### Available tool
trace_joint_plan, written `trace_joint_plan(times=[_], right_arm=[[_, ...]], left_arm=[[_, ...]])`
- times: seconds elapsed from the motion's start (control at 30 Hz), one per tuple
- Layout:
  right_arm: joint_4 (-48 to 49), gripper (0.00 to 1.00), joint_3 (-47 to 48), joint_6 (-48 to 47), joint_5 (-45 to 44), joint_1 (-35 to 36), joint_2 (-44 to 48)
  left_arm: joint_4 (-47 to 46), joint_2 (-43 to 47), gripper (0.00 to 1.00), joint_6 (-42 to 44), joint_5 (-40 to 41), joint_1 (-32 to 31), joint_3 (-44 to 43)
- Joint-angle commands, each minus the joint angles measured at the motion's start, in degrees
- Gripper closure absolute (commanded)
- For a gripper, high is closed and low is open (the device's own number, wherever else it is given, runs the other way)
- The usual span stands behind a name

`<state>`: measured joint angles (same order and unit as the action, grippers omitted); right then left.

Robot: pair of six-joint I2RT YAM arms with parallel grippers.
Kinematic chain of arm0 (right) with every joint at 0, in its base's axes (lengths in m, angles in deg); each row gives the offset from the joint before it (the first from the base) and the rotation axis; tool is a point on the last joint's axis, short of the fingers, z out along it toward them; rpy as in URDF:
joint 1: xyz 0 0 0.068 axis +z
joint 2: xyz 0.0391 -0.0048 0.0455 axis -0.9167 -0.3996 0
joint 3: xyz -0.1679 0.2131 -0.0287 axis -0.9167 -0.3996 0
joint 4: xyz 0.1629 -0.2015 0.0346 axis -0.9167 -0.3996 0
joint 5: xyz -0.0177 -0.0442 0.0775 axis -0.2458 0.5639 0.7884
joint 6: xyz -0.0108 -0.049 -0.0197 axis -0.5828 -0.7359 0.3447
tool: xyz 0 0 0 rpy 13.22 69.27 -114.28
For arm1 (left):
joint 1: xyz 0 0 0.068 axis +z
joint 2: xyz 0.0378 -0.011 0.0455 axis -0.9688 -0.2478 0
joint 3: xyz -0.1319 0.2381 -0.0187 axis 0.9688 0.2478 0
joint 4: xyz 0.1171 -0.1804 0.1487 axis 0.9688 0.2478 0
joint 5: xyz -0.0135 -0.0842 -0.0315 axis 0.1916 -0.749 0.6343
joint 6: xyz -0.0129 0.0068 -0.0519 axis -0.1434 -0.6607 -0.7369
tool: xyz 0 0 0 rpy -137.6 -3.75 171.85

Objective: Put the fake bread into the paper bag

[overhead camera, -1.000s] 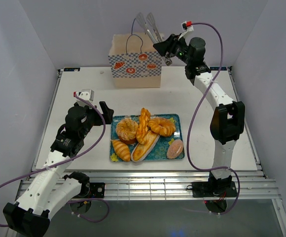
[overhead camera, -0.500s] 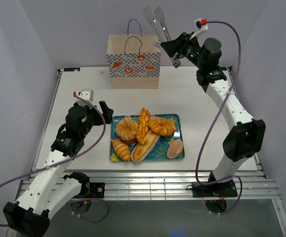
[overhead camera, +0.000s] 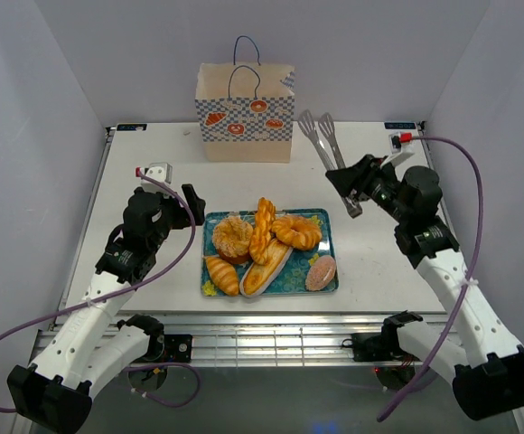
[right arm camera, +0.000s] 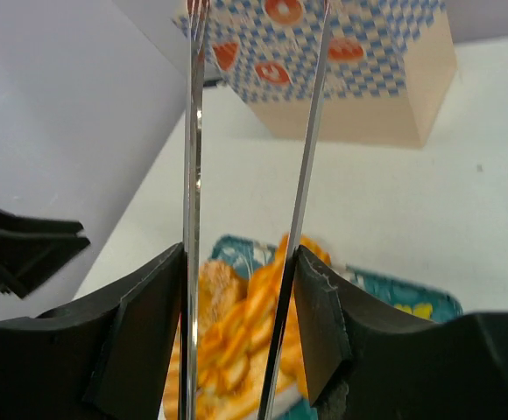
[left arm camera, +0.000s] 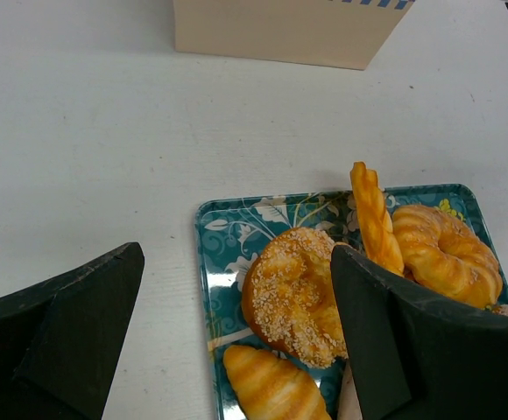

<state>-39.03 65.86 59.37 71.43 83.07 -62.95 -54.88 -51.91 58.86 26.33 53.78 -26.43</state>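
The paper bag [overhead camera: 244,110] stands upright at the back of the table, and shows in the right wrist view [right arm camera: 342,61]. The fake bread lies on a teal tray [overhead camera: 327,220]: a sesame bun [overhead camera: 232,237], twisted loaf [overhead camera: 262,226], ring pastry [overhead camera: 298,231], baguette [overhead camera: 264,264], small croissant [overhead camera: 221,275] and pink-topped bun [overhead camera: 321,271]. My right gripper [overhead camera: 354,188] holds metal tongs [overhead camera: 323,136], right of and behind the tray; the tong arms [right arm camera: 191,175] stand apart and empty. My left gripper [left arm camera: 236,350] is open, over the tray's left edge beside the sesame bun [left arm camera: 298,293].
The table's right edge runs close past my right arm. Purple cables hang from both arms. The bag's base [left arm camera: 280,31] lies beyond the tray in the left wrist view. My left arm [right arm camera: 17,245] shows at the left of the right wrist view.
My right arm has swung back from beside the bag to over the table right of the tray, carrying the tongs. The left arm has not moved.
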Motion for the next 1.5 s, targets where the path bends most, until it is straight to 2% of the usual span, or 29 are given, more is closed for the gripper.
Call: trace_joint_plan(times=[0.0, 0.07, 0.2, 0.33, 0.63, 0.97, 1.3, 1.47], right_arm=[[-8.7, 0.43, -5.6, -1.0, -0.8, 0.0, 7.6], [-11.3, 0.44, -8.9, -2.6, -0.3, -0.1, 12.0], [-22.6, 0.46, -9.8, -6.0, 3.2, 0.0, 15.4], [-29.1, 0.45, -11.1, -9.7, 5.3, 0.8, 17.9], [-36.1, 0.44, -12.3, -16.8, 4.8, 4.6, 21.2], [-40.4, 0.44, -6.9, -23.4, -5.5, 14.5, 17.3], [-40.3, 0.42, -4.2, -23.3, -22.0, 28.2, 10.3], [-41.1, 0.42, -2.4, -24.2, -26.1, 32.7, 6.6]], left_arm=[[0.4, 0.7, 0.02, 0.7, 2.0, -0.2, -1.8], [0.4, 0.7, 0.02, 0.8, 2.7, -0.2, -1.7], [0.6, 0.5, 0.02, 1.1, 3.1, -0.2, -1.8], [0.8, 0.0, 0.02, 1.1, 2.9, -0.2, -1.9], [1.0, -0.7, 0.02, 1.0, 2.5, -0.2, -1.9], [1.3, -1.9, 0.02, 1.0, 1.0, -0.2, -2.2], [1.6, -2.3, 0.02, 1.0, 0.9, -0.2, -2.3], [1.6, -2.4, 0.02, 1.0, 0.3, -0.2, -2.4]])
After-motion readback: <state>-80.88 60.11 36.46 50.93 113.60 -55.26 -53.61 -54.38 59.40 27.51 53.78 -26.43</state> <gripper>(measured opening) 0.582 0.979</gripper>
